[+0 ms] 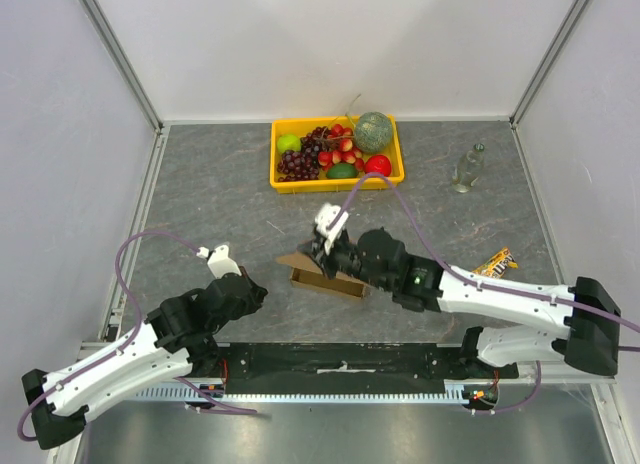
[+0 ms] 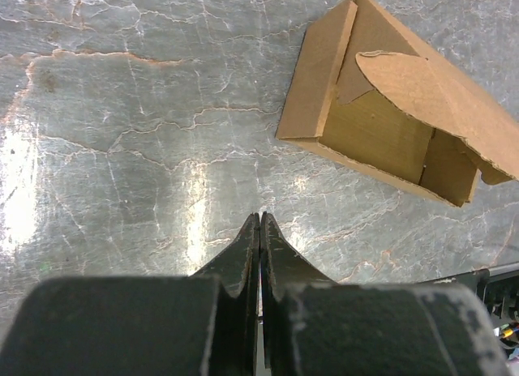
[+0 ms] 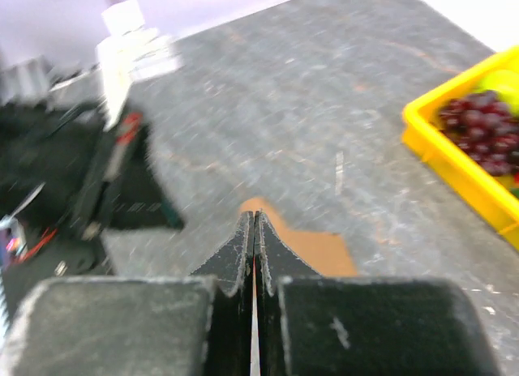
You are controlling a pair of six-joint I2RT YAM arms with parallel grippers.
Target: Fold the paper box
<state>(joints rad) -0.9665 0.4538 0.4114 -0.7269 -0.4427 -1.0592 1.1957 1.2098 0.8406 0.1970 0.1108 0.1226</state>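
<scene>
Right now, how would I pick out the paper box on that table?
On the grey table, find the yellow crate of fruit at the far side. Below it in the overhead view, mid-table, lies the paper box. It alone is plain brown cardboard, part-folded, its inside showing.

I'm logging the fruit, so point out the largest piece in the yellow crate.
The pale green netted melon, in the far right corner of the yellow crate. It dwarfs the green apple and the red fruit.
</scene>
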